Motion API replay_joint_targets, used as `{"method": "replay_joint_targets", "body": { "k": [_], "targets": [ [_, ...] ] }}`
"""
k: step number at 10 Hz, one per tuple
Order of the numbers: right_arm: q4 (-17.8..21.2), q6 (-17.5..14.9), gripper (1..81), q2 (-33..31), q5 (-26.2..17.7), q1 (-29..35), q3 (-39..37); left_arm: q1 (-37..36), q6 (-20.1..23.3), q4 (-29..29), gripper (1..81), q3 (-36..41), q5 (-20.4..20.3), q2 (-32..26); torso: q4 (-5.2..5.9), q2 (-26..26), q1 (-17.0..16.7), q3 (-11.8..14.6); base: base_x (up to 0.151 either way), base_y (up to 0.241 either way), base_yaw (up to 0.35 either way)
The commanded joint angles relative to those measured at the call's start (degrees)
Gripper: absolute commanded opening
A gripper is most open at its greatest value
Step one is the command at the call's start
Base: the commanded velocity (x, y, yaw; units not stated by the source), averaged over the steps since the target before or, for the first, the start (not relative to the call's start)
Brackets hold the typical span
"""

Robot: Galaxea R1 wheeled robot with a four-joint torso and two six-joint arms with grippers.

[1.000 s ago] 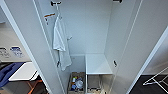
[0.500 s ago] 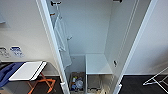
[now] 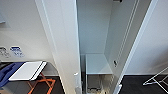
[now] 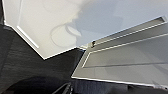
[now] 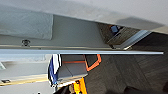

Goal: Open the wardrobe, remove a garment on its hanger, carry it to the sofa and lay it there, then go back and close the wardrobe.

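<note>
A home bedroom: white wardrobe (image 3: 100,50), drying rack (image 3: 157,80).

The left door (image 3: 63,47) of the wardrobe (image 3: 96,32) now swings across the opening, its edge reaching toward 12 o'clock and its handle (image 3: 76,78) sitting at 6 o'clock. It covers the white shirt that hung at 11 o'clock a second ago. The open gap is narrower, limited to the 1 o'clock side.
</note>
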Motion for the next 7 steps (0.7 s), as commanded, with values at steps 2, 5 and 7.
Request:
{"method": "replay_joint_targets", "body": {
  "k": [2, 5, 7],
  "targets": [
    [-2.54, -0.26, 81.1, -0.23, -2.30, 6.60, -3.78, 1.89, 0.54, 6.57, 81.1, -7.63, 2.20, 4.37, 0.00, 0.00, 0.00, 0.00, 0.000, 0.000, 0.000],
    [-4.04, -0.17, 81.1, -6.81, -5.75, 1.67, -1.66, 2.77, 0.54, 6.66, 81.1, -8.70, 1.68, 4.55, 0.00, 0.00, 0.00, 0.00, 0.000, 0.000, 0.000],
    [-3.95, 0.19, 81.1, -12.62, -6.10, 0.18, 1.24, 3.04, 0.54, 6.75, 81.1, -8.70, 1.68, 4.73, 0.00, 0.00, 0.00, 0.00, 0.000, 0.000, 0.000]
  ]
}}
